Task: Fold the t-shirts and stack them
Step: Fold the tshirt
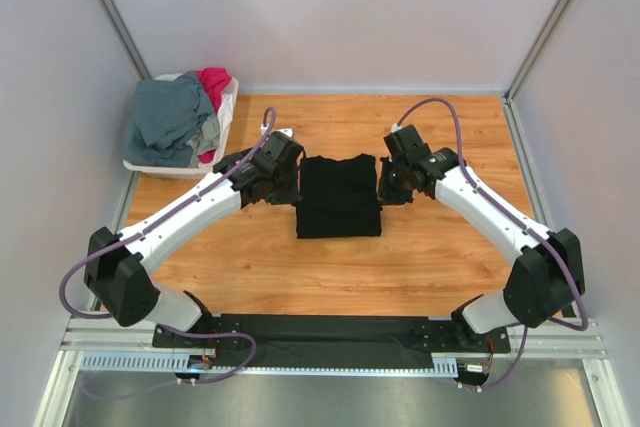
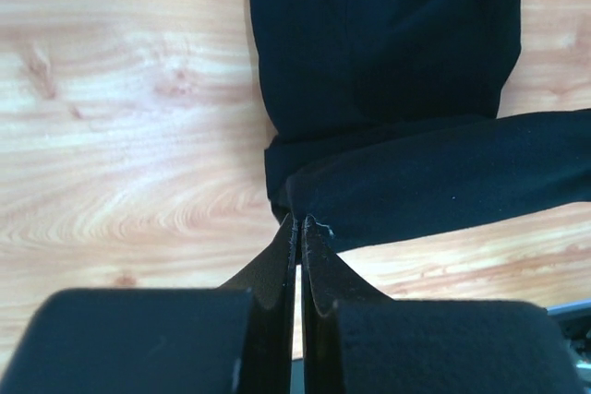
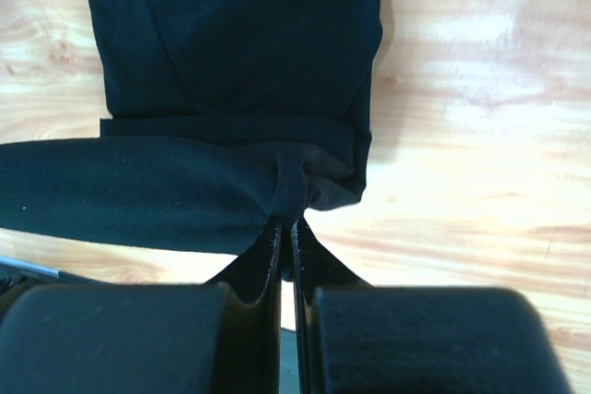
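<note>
The black t-shirt [image 1: 338,197] lies folded into a narrow rectangle in the middle of the wooden table. My left gripper [image 1: 290,184] is shut on its near left corner; the left wrist view shows the closed fingertips pinching the cloth edge [image 2: 300,220]. My right gripper [image 1: 385,185] is shut on its near right corner, with cloth bunched between the tips [image 3: 288,219]. Both hold the near edge, which is being folded toward the far part of the shirt [image 2: 388,43] [image 3: 231,34]. A slate grey-blue t-shirt [image 1: 172,117] and a magenta-red t-shirt [image 1: 214,85] lie crumpled in the basket.
The white plastic basket [image 1: 150,168] stands at the far left corner of the table. Grey walls close in the table at the back and both sides. A black strip [image 1: 320,339] and a metal rail [image 1: 140,361] run along the near edge.
</note>
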Motion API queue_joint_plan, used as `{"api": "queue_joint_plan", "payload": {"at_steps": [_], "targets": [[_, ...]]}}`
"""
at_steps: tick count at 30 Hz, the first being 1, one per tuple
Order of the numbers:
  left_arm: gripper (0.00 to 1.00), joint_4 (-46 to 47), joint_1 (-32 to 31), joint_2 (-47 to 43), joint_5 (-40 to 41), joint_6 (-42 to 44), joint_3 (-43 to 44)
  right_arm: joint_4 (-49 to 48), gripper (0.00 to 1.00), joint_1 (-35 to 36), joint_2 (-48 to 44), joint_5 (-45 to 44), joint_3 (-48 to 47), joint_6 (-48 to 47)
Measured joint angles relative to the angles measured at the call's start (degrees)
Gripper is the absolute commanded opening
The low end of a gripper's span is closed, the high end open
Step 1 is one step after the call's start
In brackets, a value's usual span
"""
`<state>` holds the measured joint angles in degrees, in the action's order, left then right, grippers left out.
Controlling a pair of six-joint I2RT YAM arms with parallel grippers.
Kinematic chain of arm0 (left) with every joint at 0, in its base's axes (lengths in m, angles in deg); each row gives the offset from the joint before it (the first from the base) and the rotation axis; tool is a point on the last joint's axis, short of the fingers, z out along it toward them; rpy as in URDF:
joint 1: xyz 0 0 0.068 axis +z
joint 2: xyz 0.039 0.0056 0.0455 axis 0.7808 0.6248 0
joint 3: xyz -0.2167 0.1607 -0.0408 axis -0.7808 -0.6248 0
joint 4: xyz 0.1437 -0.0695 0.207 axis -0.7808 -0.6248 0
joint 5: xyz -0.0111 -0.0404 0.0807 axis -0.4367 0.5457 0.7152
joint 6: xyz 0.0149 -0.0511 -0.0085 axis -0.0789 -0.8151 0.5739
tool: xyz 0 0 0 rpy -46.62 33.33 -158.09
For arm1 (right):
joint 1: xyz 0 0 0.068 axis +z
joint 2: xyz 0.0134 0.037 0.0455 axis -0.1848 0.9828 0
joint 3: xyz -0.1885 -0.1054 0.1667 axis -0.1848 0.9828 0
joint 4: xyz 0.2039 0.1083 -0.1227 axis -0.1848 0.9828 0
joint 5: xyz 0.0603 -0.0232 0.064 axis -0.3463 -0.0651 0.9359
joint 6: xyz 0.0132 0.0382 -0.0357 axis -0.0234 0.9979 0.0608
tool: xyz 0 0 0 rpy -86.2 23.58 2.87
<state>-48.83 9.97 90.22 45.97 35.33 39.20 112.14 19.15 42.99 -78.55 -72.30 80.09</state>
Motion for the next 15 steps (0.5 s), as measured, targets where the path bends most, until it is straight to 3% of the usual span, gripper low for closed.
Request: {"api": "queue_joint_plan", "payload": {"at_steps": [15], "targets": [[0.00, 1.0, 5.8, 7.6, -1.9, 5.4, 9.2, 0.7, 0.00, -4.4, 10.0, 1.4, -12.8, -5.3]]}}
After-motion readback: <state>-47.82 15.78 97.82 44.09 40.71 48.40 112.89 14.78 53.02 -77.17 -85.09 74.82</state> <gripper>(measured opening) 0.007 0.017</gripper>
